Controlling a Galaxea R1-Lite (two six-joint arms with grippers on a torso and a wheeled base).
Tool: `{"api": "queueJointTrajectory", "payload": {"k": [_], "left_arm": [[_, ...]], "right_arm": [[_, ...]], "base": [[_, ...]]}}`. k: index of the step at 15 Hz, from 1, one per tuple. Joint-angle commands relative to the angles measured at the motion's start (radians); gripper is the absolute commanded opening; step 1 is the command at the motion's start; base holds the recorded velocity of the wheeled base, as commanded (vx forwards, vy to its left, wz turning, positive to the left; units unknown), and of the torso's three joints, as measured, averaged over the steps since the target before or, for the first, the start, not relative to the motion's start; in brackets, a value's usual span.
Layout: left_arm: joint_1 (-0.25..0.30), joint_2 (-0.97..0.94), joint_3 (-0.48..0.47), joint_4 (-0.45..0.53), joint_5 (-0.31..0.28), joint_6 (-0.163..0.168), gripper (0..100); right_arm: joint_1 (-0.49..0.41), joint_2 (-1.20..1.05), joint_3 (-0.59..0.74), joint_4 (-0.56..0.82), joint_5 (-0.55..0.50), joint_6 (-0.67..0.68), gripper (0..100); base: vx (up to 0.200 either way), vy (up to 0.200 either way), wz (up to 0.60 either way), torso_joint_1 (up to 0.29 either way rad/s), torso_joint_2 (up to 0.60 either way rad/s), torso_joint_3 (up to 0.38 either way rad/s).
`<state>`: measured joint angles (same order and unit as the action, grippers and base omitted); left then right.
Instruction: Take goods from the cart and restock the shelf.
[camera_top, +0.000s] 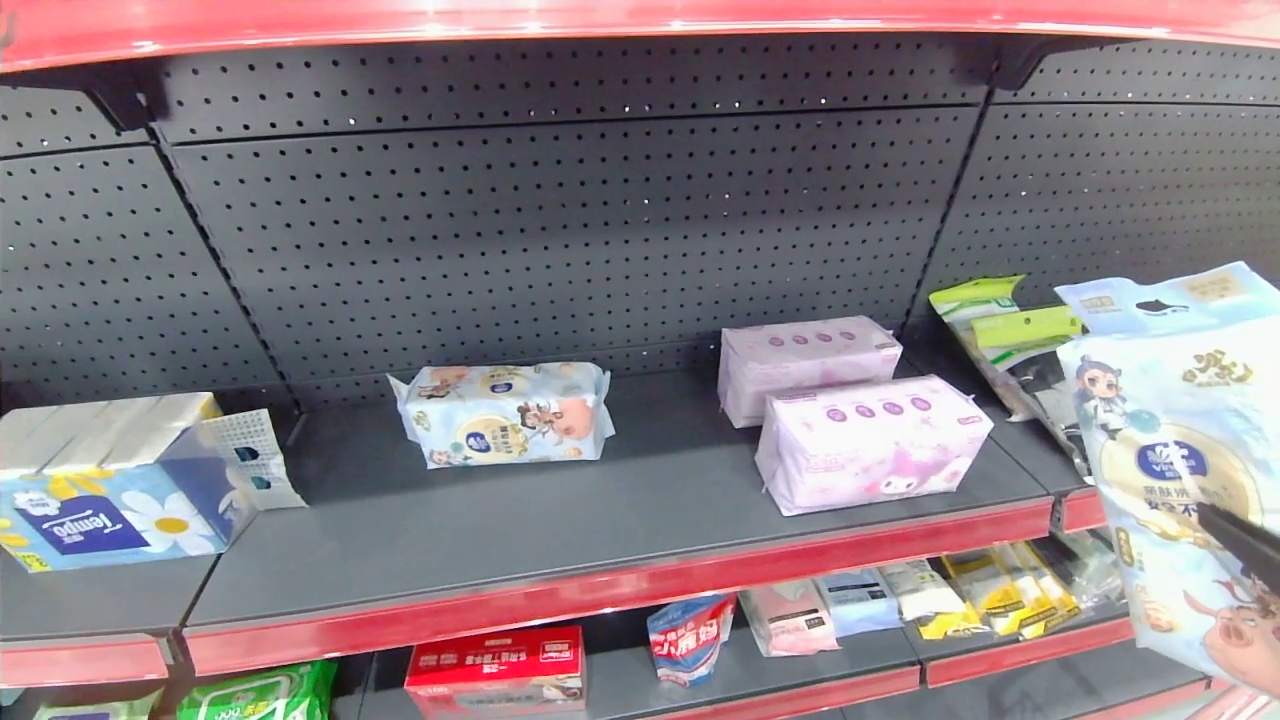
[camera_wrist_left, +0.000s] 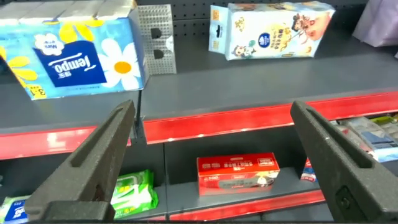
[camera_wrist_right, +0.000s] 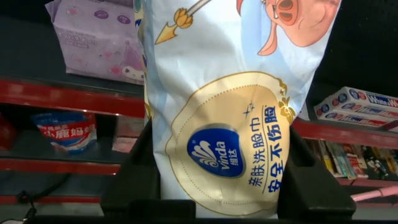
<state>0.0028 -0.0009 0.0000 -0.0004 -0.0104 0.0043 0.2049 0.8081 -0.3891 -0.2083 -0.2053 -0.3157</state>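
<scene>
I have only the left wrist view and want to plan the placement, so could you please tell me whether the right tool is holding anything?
Observer: Yes, the right tool is shut on a cartoon-printed tissue pack, held on end in front of the shelf's right end.
Operator: Thank you. What lies to the right of the similar pack I see on the shelf?
Observer: A front pink tissue pack lies near the red edge, with a rear pink tissue pack just behind it.
Operator: Is there room between those and the similar pack?
Observer: Yes, a bare stretch of grey shelf separates the similar pack from the pink ones.
</scene>
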Motion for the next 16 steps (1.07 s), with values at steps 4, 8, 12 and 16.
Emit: {"api": "queueJointTrajectory", "payload": {"k": [4, 8, 12, 16], "left_arm": [[0.0, 0.001, 0.0, -0.001, 0.0, 0.0, 100], [0.0, 0.001, 0.0, -0.001, -0.003, 0.008, 100], [0.0, 0.001, 0.0, -0.001, 0.004, -0.001, 100], [-0.014, 0.068, -0.026, -0.007, -0.02, 0.005, 100]], "right_arm": [[0.001, -0.038, -0.005, -0.003, 0.003, 0.014, 0], [0.002, -0.118, -0.005, -0.002, 0.207, 0.087, 0], [-0.082, -0.125, -0.03, 0.004, 0.248, 0.089, 0], [-0.144, -0.079, -0.089, 0.007, 0.242, 0.115, 0]], "base": [[0.0, 0.0, 0.0, 0.0, 0.0, 0.0], [0.0, 0.0, 0.0, 0.0, 0.0, 0.0], [0.0, 0.0, 0.0, 0.0, 0.0, 0.0], [0.0, 0.0, 0.0, 0.0, 0.0, 0.0]]}}
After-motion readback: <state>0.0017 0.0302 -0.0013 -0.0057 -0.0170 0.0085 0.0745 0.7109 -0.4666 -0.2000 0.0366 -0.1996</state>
